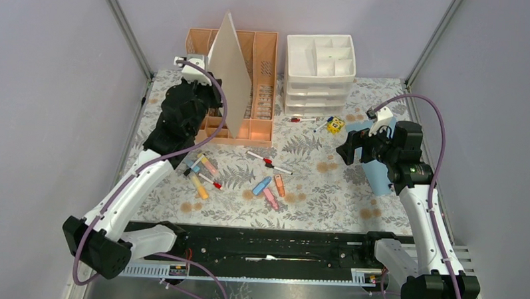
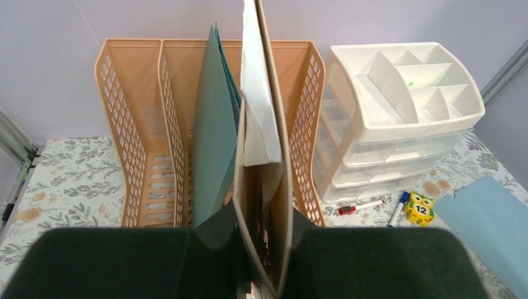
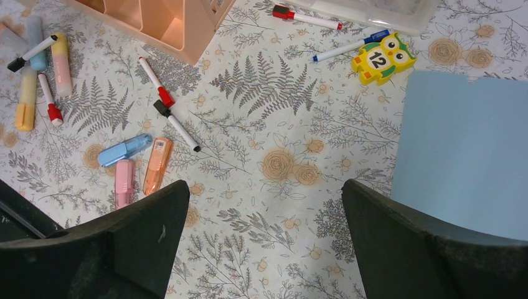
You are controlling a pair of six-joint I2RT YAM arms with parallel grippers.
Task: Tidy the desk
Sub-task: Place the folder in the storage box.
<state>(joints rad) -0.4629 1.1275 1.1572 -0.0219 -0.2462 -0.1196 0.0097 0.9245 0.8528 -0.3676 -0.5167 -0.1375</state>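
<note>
We are filing: left fingers [image 2: 124, 265] clamp an upright beige folder [image 1: 228, 75] at the rack [image 1: 265, 56], and it next needs lowering straight into a slot. Right fingers [image 3: 124, 243] hang spread wide, empty. The desk [image 1: 314, 184] lies flat beneath both arms, and we judge its long axis runs left to right.

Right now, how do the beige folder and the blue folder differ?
The beige folder stands upright at the peach rack, clamped by the left gripper; the blue folder lies flat on the desk, untouched. The beige folder holds white paper; the blue folder shows none. Both are plain folders.
</note>
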